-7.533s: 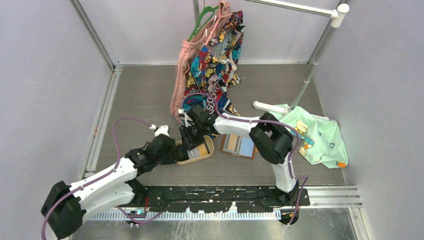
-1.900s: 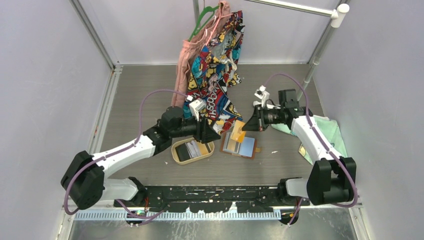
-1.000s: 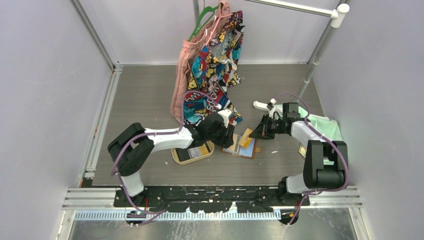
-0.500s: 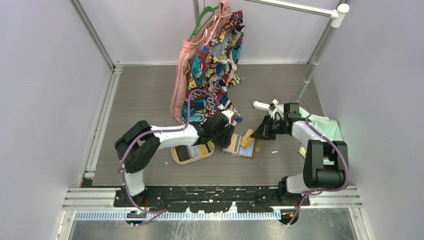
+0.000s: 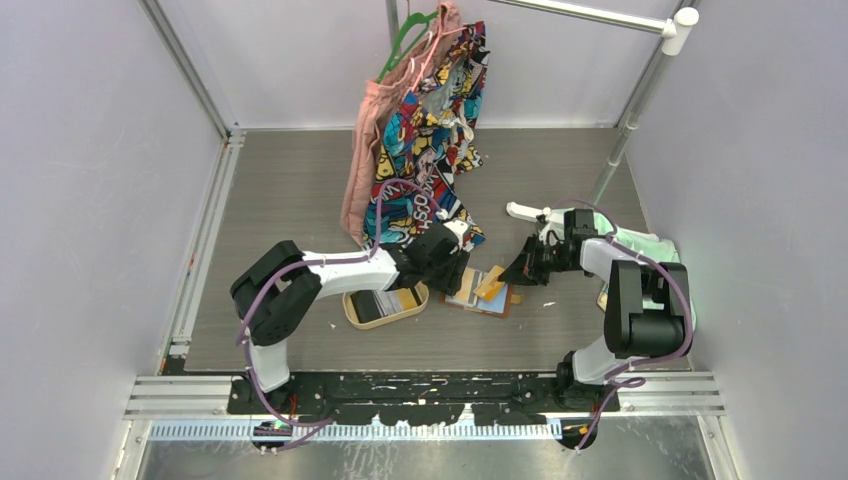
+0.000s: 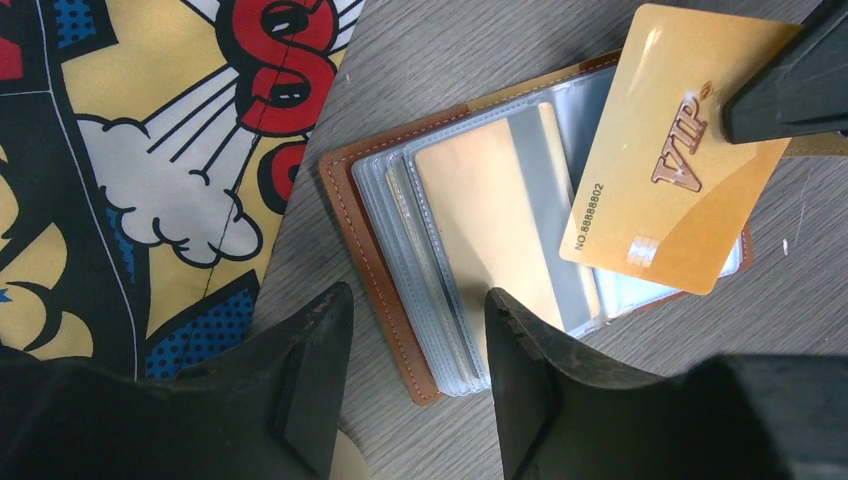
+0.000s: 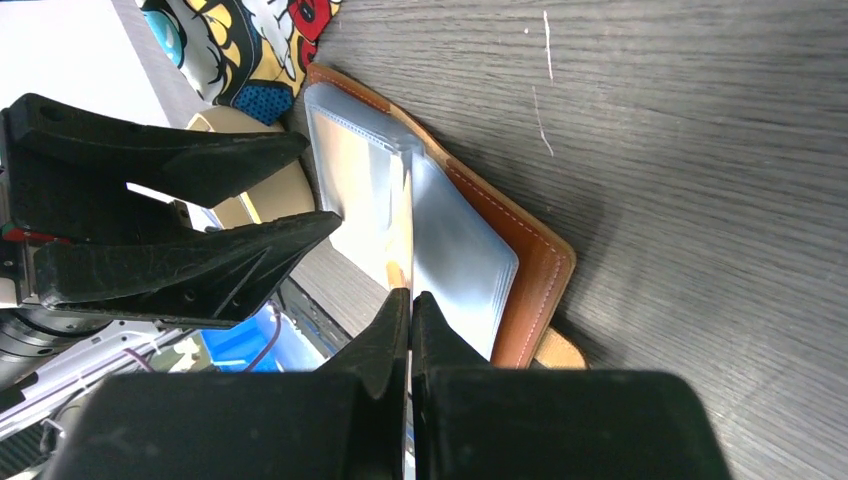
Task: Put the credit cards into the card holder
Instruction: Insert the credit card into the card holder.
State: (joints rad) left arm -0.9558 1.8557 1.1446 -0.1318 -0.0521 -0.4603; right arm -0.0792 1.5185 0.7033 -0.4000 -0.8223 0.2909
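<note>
While the right gripper point(image 7: 408, 295) pinches the yellow card point(image 6: 670, 150) (marked VIP) tilted over the clear sleeves of the open card holder point(image 6: 370, 240), the left gripper point(image 6: 418, 300) stands spread at its brown edge, beside the comic-print cloth point(image 6: 130, 150).

A bright comic cloth point(image 5: 430, 120) and a pink one point(image 5: 358, 175) hang from hangers. A small oval wooden tray point(image 5: 349, 312) sits on the grey table point(image 5: 290, 190).
</note>
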